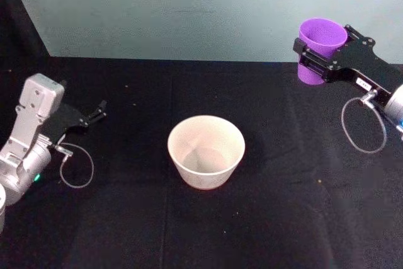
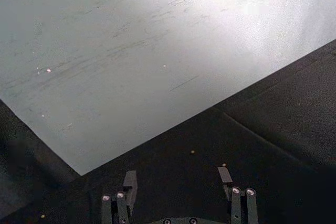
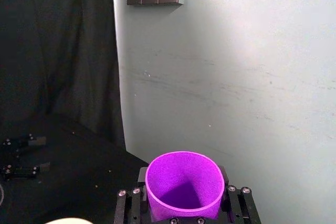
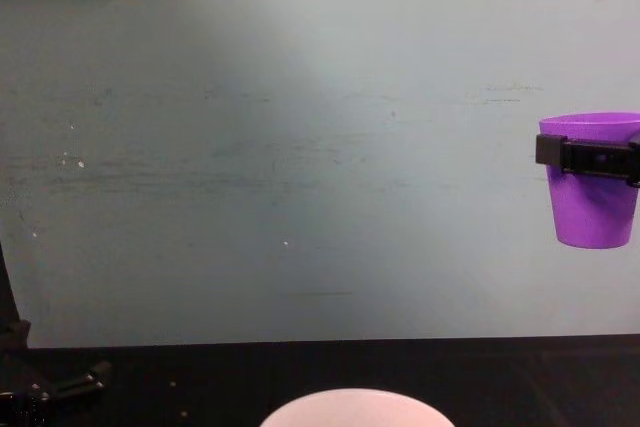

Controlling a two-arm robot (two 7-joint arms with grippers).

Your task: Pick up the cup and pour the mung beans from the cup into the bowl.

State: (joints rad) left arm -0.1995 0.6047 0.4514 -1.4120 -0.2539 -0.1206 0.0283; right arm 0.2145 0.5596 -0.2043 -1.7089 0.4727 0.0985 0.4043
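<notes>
The right tool (image 1: 313,62) grips the upright cup (image 1: 322,34), raised well right of the bowl (image 1: 208,177). The left tool (image 1: 97,112) sits with fingers apart, low over the counter (image 1: 283,212).

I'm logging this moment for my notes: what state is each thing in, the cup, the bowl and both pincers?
cup: upright, up off the table, clamped at its sides; no beans visible inside.
bowl: upright on the table, at the centre, nothing touching it.
right pincer: shut on the cup, raised to the right of the bowl.
left pincer: open, empty, parked low at the left.
</notes>
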